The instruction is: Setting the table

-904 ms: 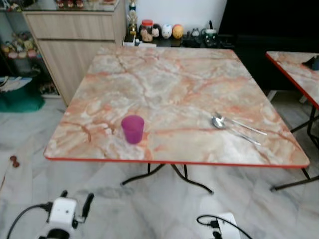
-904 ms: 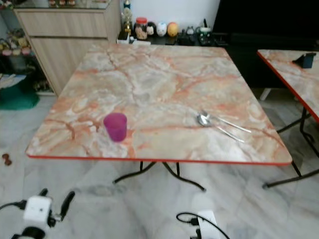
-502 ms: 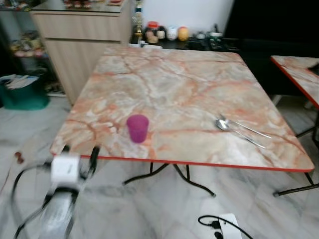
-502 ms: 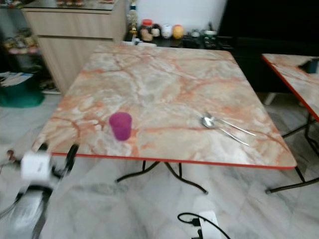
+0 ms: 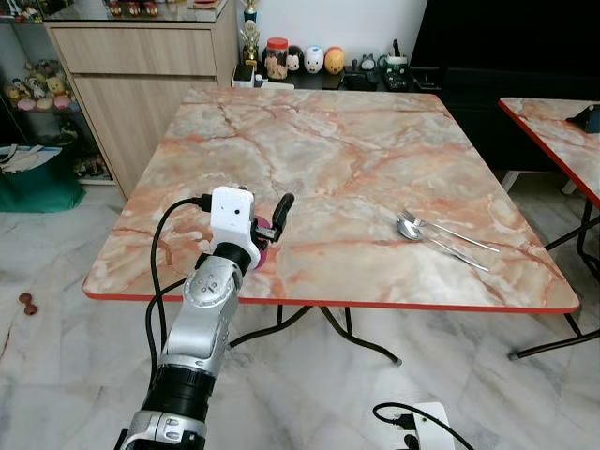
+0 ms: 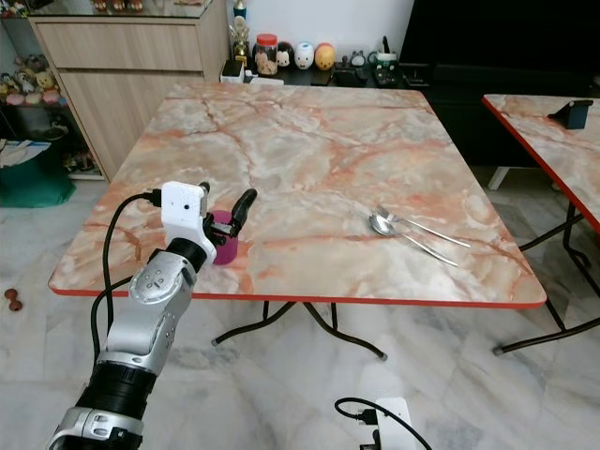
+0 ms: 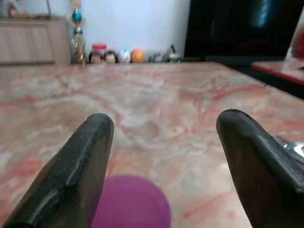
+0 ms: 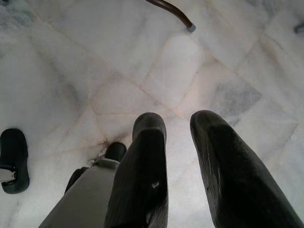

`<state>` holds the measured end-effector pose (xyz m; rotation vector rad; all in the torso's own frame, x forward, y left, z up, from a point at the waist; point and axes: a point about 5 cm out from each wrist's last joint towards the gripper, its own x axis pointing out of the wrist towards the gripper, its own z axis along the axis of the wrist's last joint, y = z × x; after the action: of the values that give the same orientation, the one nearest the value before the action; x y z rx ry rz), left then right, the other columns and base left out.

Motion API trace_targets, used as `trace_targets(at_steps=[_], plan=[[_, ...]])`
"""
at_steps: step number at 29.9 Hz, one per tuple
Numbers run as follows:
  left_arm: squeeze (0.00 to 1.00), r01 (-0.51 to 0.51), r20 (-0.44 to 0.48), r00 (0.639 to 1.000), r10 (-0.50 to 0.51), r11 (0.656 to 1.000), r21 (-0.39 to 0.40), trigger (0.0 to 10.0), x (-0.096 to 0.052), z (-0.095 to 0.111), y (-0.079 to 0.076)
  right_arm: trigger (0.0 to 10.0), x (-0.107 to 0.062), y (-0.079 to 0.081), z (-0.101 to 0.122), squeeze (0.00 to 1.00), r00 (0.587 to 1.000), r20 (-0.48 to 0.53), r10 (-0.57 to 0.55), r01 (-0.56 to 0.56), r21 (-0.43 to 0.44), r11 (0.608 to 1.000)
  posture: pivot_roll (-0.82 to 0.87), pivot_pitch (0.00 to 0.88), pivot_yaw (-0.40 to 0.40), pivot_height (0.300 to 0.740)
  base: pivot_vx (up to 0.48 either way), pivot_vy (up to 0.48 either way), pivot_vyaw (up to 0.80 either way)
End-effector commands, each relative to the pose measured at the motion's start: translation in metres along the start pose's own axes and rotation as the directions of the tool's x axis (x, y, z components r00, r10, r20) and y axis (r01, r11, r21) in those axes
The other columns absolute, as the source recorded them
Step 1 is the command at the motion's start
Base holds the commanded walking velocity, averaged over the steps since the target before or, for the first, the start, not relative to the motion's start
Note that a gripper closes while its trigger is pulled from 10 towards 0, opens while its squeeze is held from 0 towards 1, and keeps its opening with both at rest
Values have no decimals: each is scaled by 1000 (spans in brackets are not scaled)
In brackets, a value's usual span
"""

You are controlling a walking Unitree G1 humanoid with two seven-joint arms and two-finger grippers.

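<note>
While the left gripper (image 7: 164, 126) hovers, fingers apart, the purple cup (image 7: 130, 202) sits just below (untouched).

A purple cup (image 6: 223, 249) stands upright near the table's front edge; a spoon and a fork lie well apart from it.

A silver, jointed left arm (image 5: 202, 323) with a black cuff, looping black cables and a white wrist box ends in a left gripper (image 7: 161, 156) of two long black fingers.
</note>
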<state>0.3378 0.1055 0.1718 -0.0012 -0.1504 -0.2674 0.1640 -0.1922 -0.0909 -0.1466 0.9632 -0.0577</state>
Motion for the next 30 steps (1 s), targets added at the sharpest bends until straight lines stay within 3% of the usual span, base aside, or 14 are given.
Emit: trace_targets(at_steps=[1,5,6,15,20,21,22,30], plan=[[0,0,-15,1000,1,1000,15,10000,7,6,1,10000,1,-2,2,0,1000,5,-7,7,7,1000,84,0,-43,731,0,0,0],[0,-49,-41,998,50,999,17,10000,12,5,5,10000,1,-1,3,0,1000,8,-5,5,2,1000,81,0,-40,731,0,0,0],[1000,-53,-43,998,54,998,18,10000,13,5,6,10000,1,-1,3,0,1000,9,-5,5,2,1000,81,0,-40,731,0,0,0],[1000,-167,-167,970,176,984,63,10000,18,-3,37,10000,1,1,3,0,1000,1,7,-7,-19,1000,88,0,-37,731,0,0,0],[1000,-153,-201,966,164,986,68,10000,20,-2,42,10000,1,1,4,0,1000,2,6,-6,-17,1000,90,0,-36,731,0,0,0],[710,-161,-204,964,173,984,74,10000,21,-1,45,10000,1,1,4,0,1000,2,5,-5,-15,1000,91,0,-37,731,0,0,0],[0,-165,-207,962,177,984,75,10000,22,0,47,10000,1,1,4,0,1000,2,5,-5,-15,1000,91,0,-37,731,0,0,0],[0,-161,-254,952,171,985,62,10000,27,1,48,10000,1,0,5,0,1000,2,7,-7,-15,1000,94,0,-39,731,0,0,0]])
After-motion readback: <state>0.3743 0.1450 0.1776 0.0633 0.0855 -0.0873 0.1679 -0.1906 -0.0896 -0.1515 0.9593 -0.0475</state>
